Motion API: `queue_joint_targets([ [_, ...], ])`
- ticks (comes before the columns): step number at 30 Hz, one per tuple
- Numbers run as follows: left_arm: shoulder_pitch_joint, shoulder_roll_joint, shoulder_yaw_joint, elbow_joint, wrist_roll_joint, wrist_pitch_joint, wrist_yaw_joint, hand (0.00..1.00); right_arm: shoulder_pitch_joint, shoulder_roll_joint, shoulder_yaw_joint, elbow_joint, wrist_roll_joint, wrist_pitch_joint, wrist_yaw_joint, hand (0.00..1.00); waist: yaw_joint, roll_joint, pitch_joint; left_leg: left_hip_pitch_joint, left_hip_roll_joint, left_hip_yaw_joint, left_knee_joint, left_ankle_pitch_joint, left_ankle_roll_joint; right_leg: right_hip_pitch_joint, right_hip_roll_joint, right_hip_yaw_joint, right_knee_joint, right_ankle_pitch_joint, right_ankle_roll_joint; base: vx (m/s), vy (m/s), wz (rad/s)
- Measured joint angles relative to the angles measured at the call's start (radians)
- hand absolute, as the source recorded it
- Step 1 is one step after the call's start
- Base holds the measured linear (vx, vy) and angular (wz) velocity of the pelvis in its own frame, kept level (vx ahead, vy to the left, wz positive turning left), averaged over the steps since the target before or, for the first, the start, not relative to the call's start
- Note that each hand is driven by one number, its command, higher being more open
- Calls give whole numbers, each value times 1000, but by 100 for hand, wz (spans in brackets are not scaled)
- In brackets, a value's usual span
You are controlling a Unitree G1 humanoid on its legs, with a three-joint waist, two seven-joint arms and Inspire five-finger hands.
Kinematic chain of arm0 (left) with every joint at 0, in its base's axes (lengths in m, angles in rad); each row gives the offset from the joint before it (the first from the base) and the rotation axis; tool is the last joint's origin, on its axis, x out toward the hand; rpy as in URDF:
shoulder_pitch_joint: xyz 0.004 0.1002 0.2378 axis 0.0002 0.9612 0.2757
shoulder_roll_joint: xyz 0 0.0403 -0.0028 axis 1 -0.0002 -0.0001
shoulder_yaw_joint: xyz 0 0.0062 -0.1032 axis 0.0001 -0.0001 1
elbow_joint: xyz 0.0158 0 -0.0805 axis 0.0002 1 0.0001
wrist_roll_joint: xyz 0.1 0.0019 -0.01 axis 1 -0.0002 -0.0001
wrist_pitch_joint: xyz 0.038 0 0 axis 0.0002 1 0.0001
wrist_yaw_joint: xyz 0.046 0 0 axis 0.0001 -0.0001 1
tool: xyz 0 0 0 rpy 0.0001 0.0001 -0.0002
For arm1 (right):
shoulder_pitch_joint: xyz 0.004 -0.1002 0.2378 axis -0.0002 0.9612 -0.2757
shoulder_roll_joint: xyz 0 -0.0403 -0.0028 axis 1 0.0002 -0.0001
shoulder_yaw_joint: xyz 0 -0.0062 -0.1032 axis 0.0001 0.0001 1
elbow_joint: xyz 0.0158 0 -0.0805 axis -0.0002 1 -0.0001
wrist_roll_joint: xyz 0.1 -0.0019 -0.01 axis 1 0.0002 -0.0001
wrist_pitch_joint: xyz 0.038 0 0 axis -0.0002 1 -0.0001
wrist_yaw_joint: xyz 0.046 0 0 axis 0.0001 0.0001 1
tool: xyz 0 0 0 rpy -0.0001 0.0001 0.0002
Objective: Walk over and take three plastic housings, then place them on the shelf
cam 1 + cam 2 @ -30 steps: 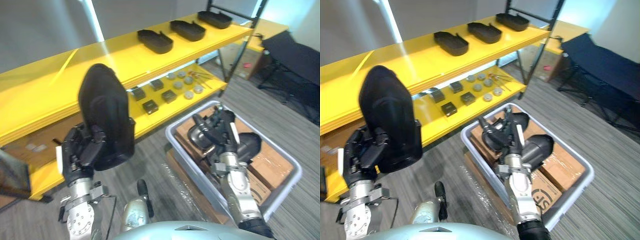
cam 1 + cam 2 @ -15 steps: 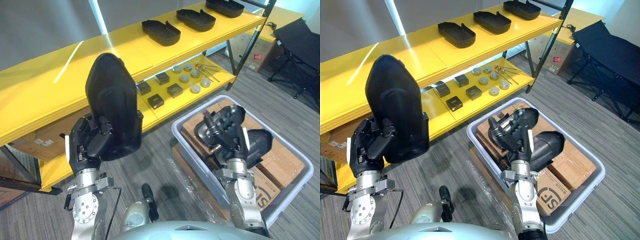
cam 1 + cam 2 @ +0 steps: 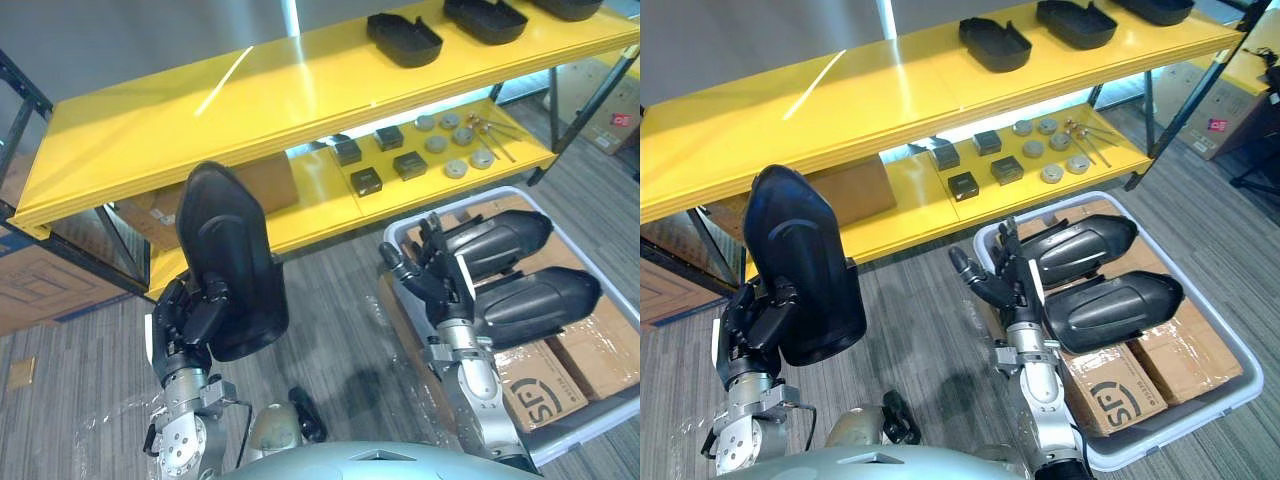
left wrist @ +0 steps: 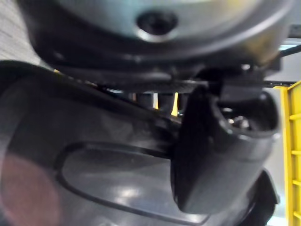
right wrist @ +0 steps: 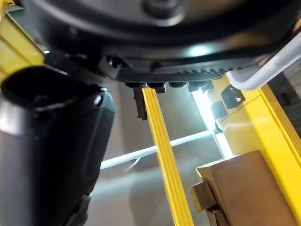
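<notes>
Grey striped carpet (image 3: 330, 300) runs under a yellow shelf (image 3: 200, 130) whose top board crosses the upper frame. Black shelf housings (image 3: 405, 38) lie at its upper right end, and small black blocks (image 3: 365, 180) and grey discs (image 3: 455, 167) sit on the lower board. At lower left, the left hand (image 3: 185, 322) has its fingers curled round the lower end of a black plastic housing (image 3: 228, 250), held upright with its long axis near vertical. A bare stretch of the top board lies above and beyond it in the frame, so this hand is the nearer one to the shelf. Placing would, I judge, mean raising the housing and tipping it flat onto that board. At centre right the right hand (image 3: 440, 285) grips nothing, fingers spread wide, at the left rim of a grey bin (image 3: 1230, 395). Two bin housings (image 3: 540, 300) lie on cardboard boxes (image 3: 535, 385) just right of those fingers, long axes running left to right and rising slightly; whether they touch I cannot tell.
</notes>
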Motion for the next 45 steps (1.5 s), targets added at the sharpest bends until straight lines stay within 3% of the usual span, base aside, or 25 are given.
queue_joint_targets([
  [3,-31,13,-35,27,0,-2,-18,0,16,19,-2,4,-1,-3,1,100,-2,-29,-13,1,-32,-9,-17,0,13,9,-1,4,-30,23,10,46,129,25],
  [8,-48,32,-95,45,1,0,-34,0,-19,36,59,4,-24,-9,-12,100,-3,-26,-17,56,-103,-3,-133,24,33,26,-31,7,-31,45,34,-21,145,6],
  [18,-62,66,-73,43,-7,3,7,0,-32,32,76,15,-49,-10,-3,100,1,-25,-18,67,-161,-20,-259,84,62,-12,-56,14,1,59,34,-78,90,4],
  [21,-74,64,-43,31,-23,3,-14,0,-54,6,74,23,-47,-10,6,100,1,-30,-18,65,-195,-35,-270,77,63,-45,-134,14,127,-1,11,-69,81,20],
  [22,-85,65,-37,24,-46,3,-33,0,-63,-2,74,35,-49,-10,0,100,0,-34,-19,67,-219,-56,-268,70,74,-65,-176,49,214,-32,-30,-26,44,41],
  [25,-112,68,-38,10,-43,3,-66,0,-64,-4,65,62,-49,-10,-19,100,-9,-39,-18,72,-241,-115,-272,58,105,-124,-219,204,346,-45,-61,-16,34,64],
  [28,-146,77,-38,2,-43,3,-61,0,-80,0,84,66,-75,-10,-28,100,-4,-25,-11,64,-225,-163,-313,55,91,-245,-172,351,319,-51,-55,-53,46,39],
  [29,-157,81,-39,5,-43,3,-54,0,-96,3,88,66,-102,-10,-27,100,-12,-22,-7,57,-222,-174,-339,10,17,-303,-135,403,260,-31,-32,-42,104,42],
  [30,-166,114,-34,-2,-44,-1,-42,0,-91,38,90,47,-123,-10,-24,100,-25,-93,3,23,-228,-169,-140,-24,84,-341,-173,503,172,-21,-13,-42,105,41],
  [31,-165,117,-39,4,-43,-8,-41,0,-76,30,90,22,-128,-12,-21,100,-23,-78,5,30,-182,-197,-77,-66,71,-342,-141,541,175,4,27,-27,84,54],
  [32,-197,115,-41,51,-45,-7,-41,0,-64,39,85,21,-132,-15,-20,100,-30,-98,22,36,-194,-223,-49,-91,33,-317,-126,622,168,33,40,-39,-1,91],
  [33,-186,106,-44,68,-45,-1,-35,0,-36,26,86,11,-134,-12,-15,100,-64,-96,16,34,-181,-241,-53,-83,23,-267,-67,638,92,71,18,-13,-27,100],
  [36,-172,87,-53,68,-56,-1,-22,0,-33,-8,61,-3,-110,-12,18,100,-52,-80,11,11,-145,-240,-59,-73,7,-234,-19,585,-4,100,23,37,-70,55],
  [39,-168,67,-50,68,-86,0,-23,0,-41,-21,36,-3,-72,-12,49,100,-52,-52,8,4,-116,-225,-60,-49,-1,-183,11,537,-95,168,3,75,-47,35],
  [42,-171,56,-51,65,-86,0,-60,0,-50,-25,38,-4,-58,-12,53,100,-49,-40,0,36,-123,-225,-102,-8,13,-153,16,524,-105,189,-5,91,-21,15],
  [45,-180,57,-66,51,-83,0,-94,0,-60,-22,39,-17,-65,-12,42,100,-52,-39,-4,67,-140,-223,-174,30,5,-151,16,524,-107,189,-5,77,-4,6],
])
